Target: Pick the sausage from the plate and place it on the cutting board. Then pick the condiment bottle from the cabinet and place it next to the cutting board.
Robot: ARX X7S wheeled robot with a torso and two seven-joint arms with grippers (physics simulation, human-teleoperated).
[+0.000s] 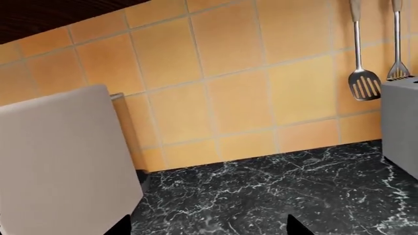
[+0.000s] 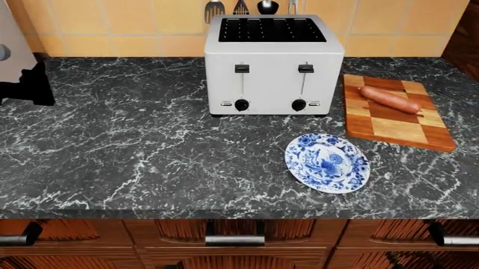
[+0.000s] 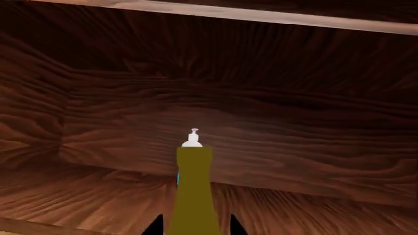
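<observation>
The reddish-orange sausage (image 2: 390, 99) lies on the checkered wooden cutting board (image 2: 396, 129) at the right of the counter. In front of the board the blue-patterned plate (image 2: 327, 162) sits with nothing on it. In the right wrist view the yellow condiment bottle (image 3: 194, 191) stands upright inside the wooden cabinet (image 3: 300, 122). My right gripper (image 3: 195, 227) is open, a finger on each side of the bottle with a narrow gap at both. My left gripper (image 1: 209, 230) is open wide over the counter, holding nothing.
A silver toaster (image 2: 273, 64) stands mid-counter, left of the board, with utensils (image 2: 238, 7) hanging on the tiled wall behind. A pale grey panel (image 1: 58, 161) stands close to my left gripper. Part of my left arm (image 2: 26, 84) shows at the counter's far left.
</observation>
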